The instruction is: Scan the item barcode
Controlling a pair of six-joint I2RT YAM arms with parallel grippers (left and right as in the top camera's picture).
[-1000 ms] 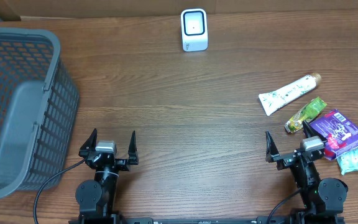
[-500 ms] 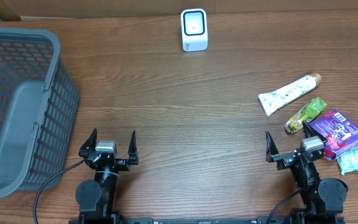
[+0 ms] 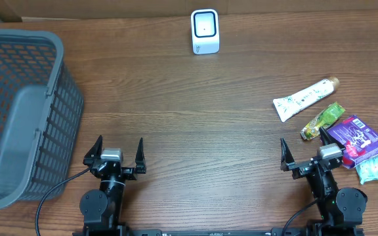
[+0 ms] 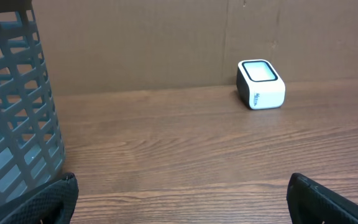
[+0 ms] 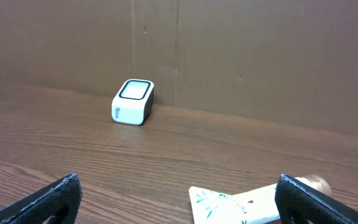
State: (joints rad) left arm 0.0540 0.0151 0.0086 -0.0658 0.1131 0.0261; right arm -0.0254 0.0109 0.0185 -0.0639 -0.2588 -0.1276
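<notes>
The left gripper and right gripper are held wide open and empty at the near edge of the table. The items are grouped at the right: a white tube, a green sachet, a purple packet and a mint-green pack. Their print cannot be read. The white scanner is set at the far edge, and its small side label is illegible. A grey basket is placed at the left.
</notes>
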